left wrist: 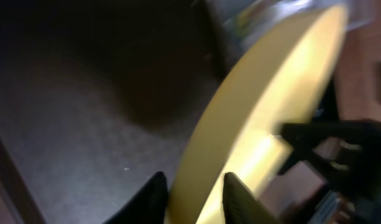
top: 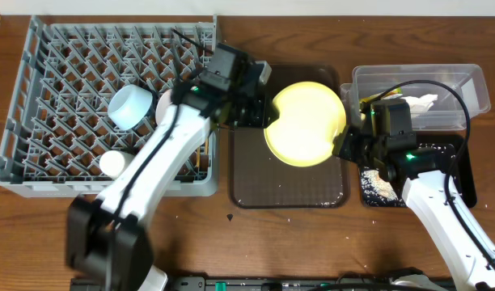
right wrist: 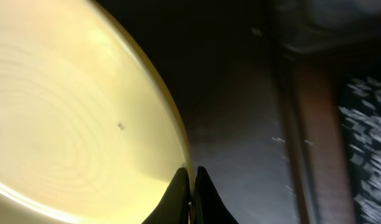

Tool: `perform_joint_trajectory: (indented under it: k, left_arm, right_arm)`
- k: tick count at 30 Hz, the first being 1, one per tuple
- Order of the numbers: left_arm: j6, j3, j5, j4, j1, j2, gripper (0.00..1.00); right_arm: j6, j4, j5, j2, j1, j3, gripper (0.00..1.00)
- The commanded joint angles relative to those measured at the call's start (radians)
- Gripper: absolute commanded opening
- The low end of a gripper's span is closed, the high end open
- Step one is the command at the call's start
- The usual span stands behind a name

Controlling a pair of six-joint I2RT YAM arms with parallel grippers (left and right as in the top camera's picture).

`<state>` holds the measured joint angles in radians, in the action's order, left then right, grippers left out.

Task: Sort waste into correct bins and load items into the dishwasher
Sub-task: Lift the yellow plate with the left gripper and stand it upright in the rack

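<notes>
At the table's left stands the grey dish rack [top: 21, 121], a light blue bowl [top: 129, 105] among its pegs. Over the brown serving tray [top: 288, 187] the yellow plate [top: 306, 123] is held tilted. The right gripper [right wrist: 190, 186] pinches the plate's rim tight. The left gripper [left wrist: 195, 198] straddles the opposite rim, but does not squeeze it.

I can read no words, numbers, brands or signs in any of my views. The yellow plate [top: 306, 123] is plain, and the wrapper packet [top: 395, 88] is too small to read.
</notes>
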<state>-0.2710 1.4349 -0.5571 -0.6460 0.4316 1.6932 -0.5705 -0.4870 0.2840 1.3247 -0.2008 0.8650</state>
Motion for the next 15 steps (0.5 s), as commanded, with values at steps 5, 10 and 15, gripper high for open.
perform_joint_trajectory:
  k: [5, 10, 15]
  left_arm:
    - [0.061, 0.023, -0.087, 0.006, 0.01, -0.161, 0.38]
    - [0.063, 0.023, -0.018, -0.008, 0.01, -0.186, 0.29]
    - [0.096, 0.022, 0.017, -0.045, 0.01, -0.184, 0.08]
  right_arm:
    - [0.105, 0.091, 0.352, -0.018, -0.008, 0.006, 0.01]
    - [0.15, 0.114, 0.447, -0.018, -0.008, 0.006, 0.01]
    - [0.149, 0.114, 0.449, -0.018, -0.008, 0.006, 0.01]
